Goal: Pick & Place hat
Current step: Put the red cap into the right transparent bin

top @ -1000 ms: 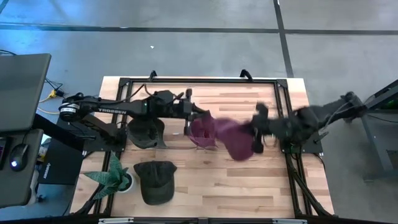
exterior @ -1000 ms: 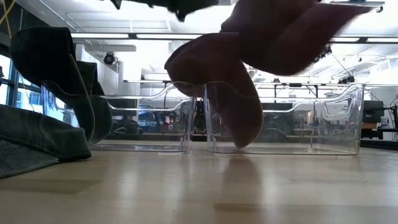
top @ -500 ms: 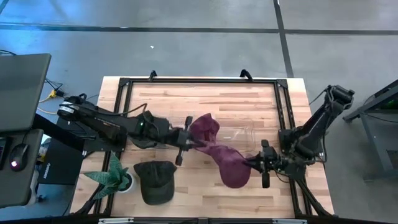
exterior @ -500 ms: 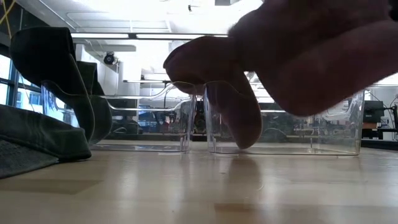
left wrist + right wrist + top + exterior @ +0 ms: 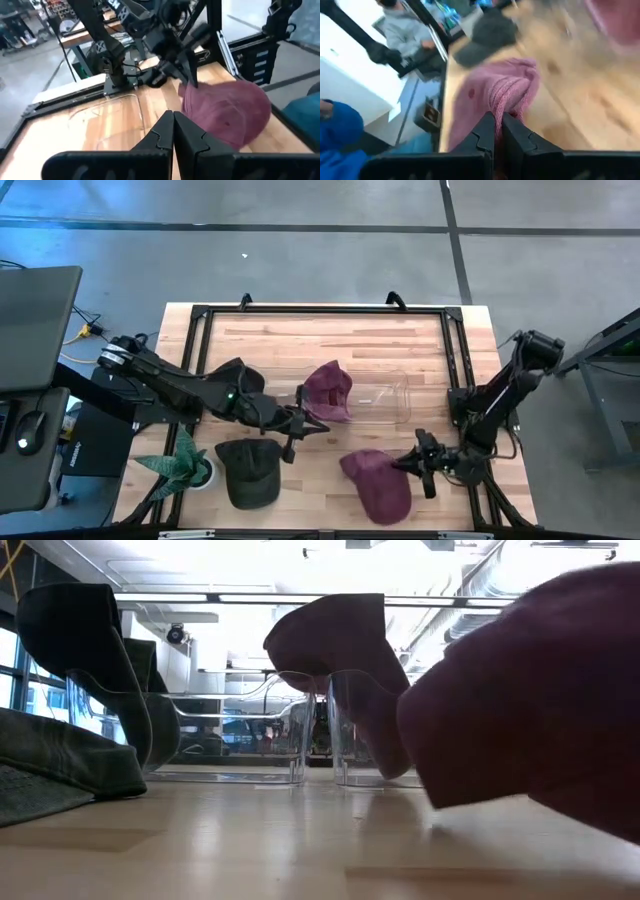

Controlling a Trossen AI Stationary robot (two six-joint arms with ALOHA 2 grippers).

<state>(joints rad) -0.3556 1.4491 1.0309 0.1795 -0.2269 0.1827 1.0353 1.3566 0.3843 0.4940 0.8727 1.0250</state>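
Toward the near right of the surface (image 5: 330,330), the right hand (image 5: 412,464) is pinched tight on a fold of the maroon hat (image 5: 378,483), which hangs above the wood well apart from the clear holder (image 5: 385,395), so the step in hand looks like setting this hat down. At mid-surface the left hand (image 5: 296,423) has its fingers pressed together on nothing, just beside a second maroon hat (image 5: 328,390) propped on its stand. Next, I judge, the right hand must lower the hat, let go and lift clear without dragging the cloth.
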